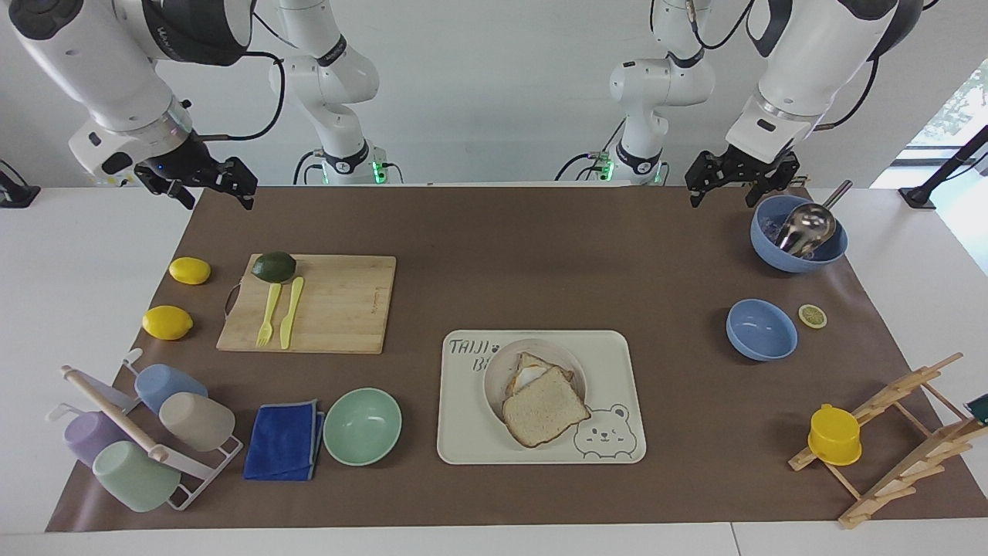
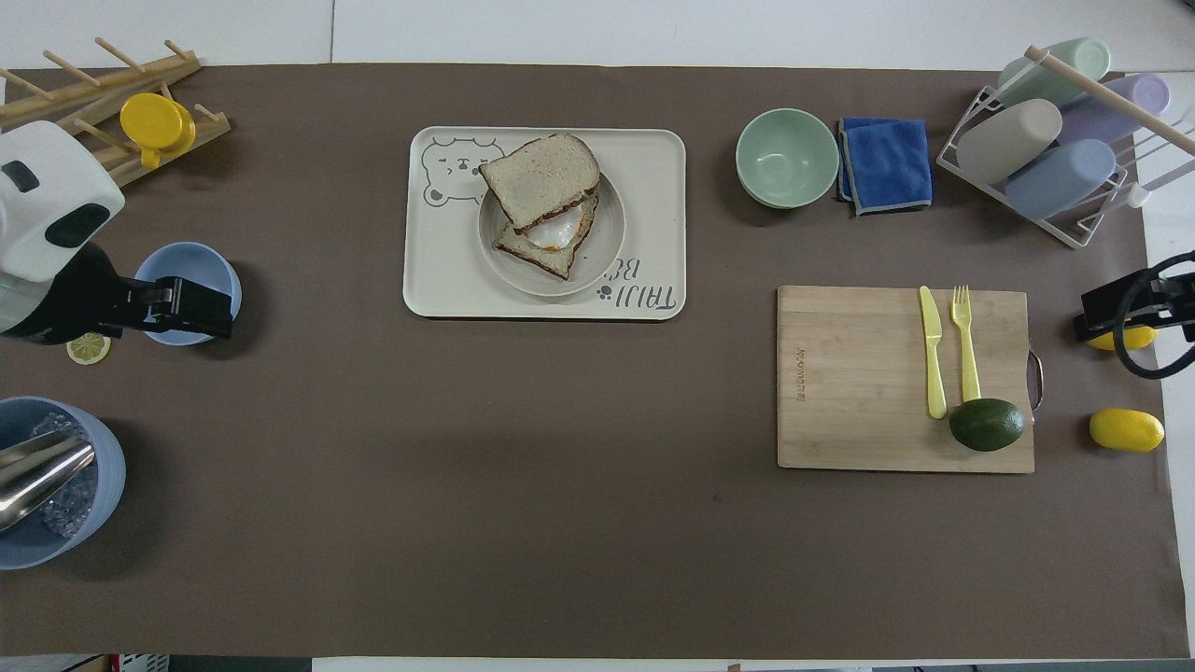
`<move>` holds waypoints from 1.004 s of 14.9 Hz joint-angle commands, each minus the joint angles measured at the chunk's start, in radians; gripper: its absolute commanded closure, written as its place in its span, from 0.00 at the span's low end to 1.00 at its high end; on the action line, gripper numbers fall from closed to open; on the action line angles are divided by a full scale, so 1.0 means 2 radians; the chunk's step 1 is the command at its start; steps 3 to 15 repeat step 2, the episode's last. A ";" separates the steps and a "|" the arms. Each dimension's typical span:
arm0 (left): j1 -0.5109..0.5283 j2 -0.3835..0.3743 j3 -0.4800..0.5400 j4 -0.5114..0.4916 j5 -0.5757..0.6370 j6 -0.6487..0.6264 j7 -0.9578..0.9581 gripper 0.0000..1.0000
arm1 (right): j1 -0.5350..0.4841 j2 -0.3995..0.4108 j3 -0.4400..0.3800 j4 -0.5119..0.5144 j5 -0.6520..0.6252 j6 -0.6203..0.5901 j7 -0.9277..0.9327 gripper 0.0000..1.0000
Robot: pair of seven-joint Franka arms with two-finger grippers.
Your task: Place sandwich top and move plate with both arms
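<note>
While both grippers hang empty, jaws apart, I see the sandwich top (image 1: 546, 406) lying askew on the egg toast (image 1: 531, 372) in the plate (image 1: 499, 394). Left gripper (image 1: 739, 179) hovers high toward the plate's left-arm end, right gripper (image 1: 202, 184) toward its right-arm end.

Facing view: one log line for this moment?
sandwich top: askew on egg toast | plate: on tray | left gripper: raised, open | right gripper: raised, open

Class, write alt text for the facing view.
A square slice of pale speckled bread lies askew on egg toast on a round white plate on a cream bear tray; both black grippers, left and right, hang away.
</note>
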 commanded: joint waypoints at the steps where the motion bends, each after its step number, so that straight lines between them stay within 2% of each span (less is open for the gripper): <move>1: 0.010 -0.005 -0.005 -0.006 -0.006 0.007 -0.004 0.00 | -0.001 -0.010 0.000 -0.009 0.012 0.004 0.008 0.00; 15: 0.010 -0.005 -0.005 -0.006 -0.006 0.007 -0.005 0.00 | -0.001 -0.010 0.000 -0.010 0.012 0.004 0.008 0.00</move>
